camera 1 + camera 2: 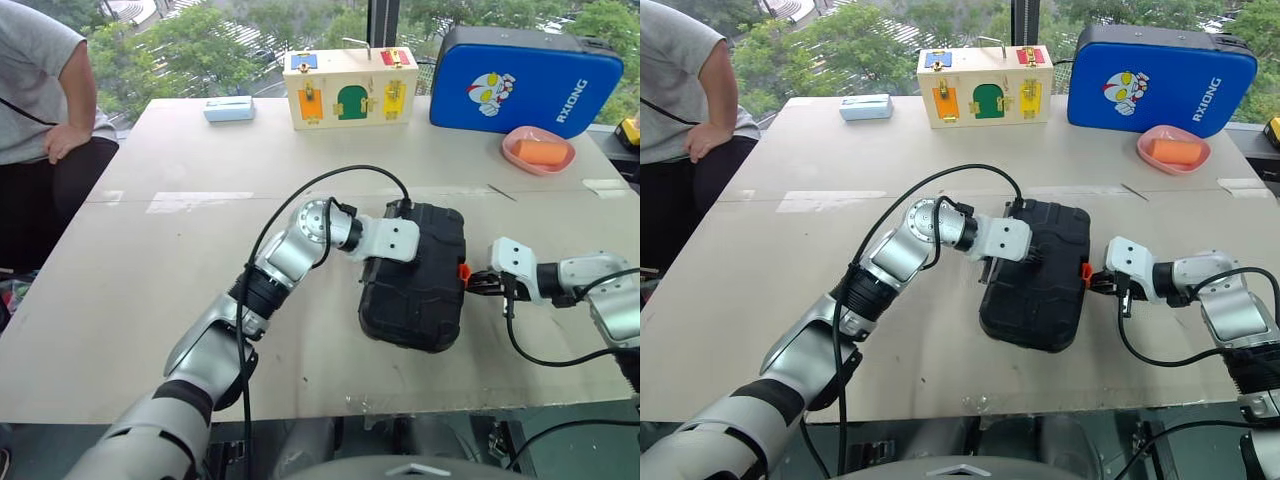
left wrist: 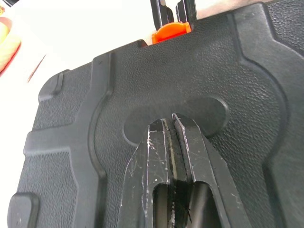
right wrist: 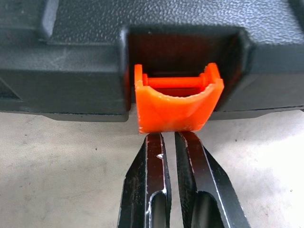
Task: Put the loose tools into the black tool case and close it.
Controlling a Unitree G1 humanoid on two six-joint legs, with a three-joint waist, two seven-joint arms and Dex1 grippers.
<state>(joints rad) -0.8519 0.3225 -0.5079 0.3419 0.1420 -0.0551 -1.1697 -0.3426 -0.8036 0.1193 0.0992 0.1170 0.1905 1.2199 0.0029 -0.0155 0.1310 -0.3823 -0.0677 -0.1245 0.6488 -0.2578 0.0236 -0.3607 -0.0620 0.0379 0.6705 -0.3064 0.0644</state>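
Black tool case [image 1: 418,278] lying closed, lid down, near the front edge of the table [image 1: 150,250]. Left gripper [image 2: 172,124] with fingers pressed together, tips resting on the lid's oval recess, apparently to hold the lid down. Right gripper [image 3: 169,140] nearly shut, holding nothing, tips set just under the orange latch [image 3: 178,107], which hangs unfastened; likely placed to push it home. Pale, worn tabletop; blue padded case [image 1: 525,80], wooden lock box [image 1: 350,88] and pink dish [image 1: 538,150] at the far side; seated person [image 1: 45,110] at the left; greenery beyond the window
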